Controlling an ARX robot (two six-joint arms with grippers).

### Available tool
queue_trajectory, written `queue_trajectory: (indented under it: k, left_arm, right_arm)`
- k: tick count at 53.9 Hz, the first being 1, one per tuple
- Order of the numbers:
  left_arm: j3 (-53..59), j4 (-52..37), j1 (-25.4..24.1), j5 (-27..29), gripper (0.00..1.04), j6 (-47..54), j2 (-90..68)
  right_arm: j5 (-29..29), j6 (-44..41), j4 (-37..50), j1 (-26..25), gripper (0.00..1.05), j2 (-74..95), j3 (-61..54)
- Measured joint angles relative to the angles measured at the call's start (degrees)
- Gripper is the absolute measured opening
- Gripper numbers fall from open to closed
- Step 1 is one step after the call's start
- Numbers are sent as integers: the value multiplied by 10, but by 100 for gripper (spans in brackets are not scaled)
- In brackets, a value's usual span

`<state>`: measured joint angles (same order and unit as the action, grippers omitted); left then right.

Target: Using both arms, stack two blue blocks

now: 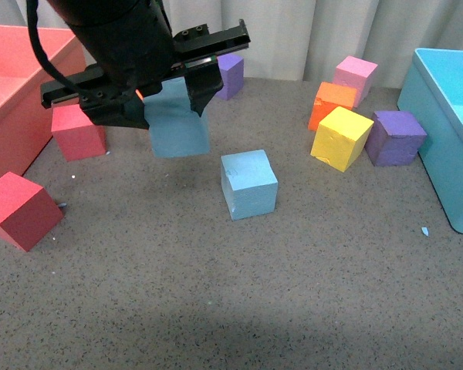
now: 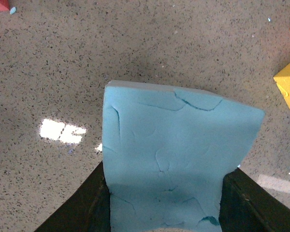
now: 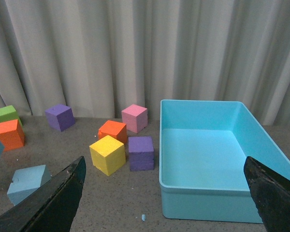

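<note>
Left hand (image 1: 171, 113): narrow, clamped on a blue block, one black finger on each of two opposite faces; up off the bench (image 1: 216, 308).
Held block (image 1: 180, 129): between the left hand's fingers, clear of the bench and slightly tilted; cracked, nicked face filling most of the left wrist view.
Bench block (image 1: 249, 183): second blue one, flat on the bench, below and to the right of the left hand; apart from the held block and not under it; turned a little off square.
Right hand (image 3: 166, 203): spread wide, nothing between its fingers; bench block ahead of it and well apart.
Bin (image 1: 440, 131): large, light blue, open-topped; near, straight ahead of the right hand; far to the right of the left hand.
Yellow cube (image 1: 341, 137): right of the left hand, between the bench block and the bin.
Purple cube (image 1: 395, 137): just beside the yellow cube, on its bin side.
Orange cube (image 1: 332, 99): behind the yellow cube, seemingly touching it.
Pink cube (image 1: 355, 75): just behind the orange cube.
Red cubes: one (image 1: 79, 131) just left of the left hand, partly hidden by it; another (image 1: 19, 210) farther left and lower.
Red tray (image 1: 15, 92): left of the left hand, beyond the red cubes.
</note>
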<state>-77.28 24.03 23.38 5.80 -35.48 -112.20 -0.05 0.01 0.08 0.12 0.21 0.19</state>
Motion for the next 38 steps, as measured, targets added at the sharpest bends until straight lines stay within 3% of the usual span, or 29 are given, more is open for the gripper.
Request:
queue_trajectory:
  k: [21, 38]
  left_arm:
    - [-119, 82, 63, 1, 45, -126, -80]
    - [-151, 97, 76, 4, 44, -160, -109]
  right_arm:
    - [0, 0, 0, 0, 95, 0, 0]
    - [0, 0, 0, 0, 95, 0, 0]
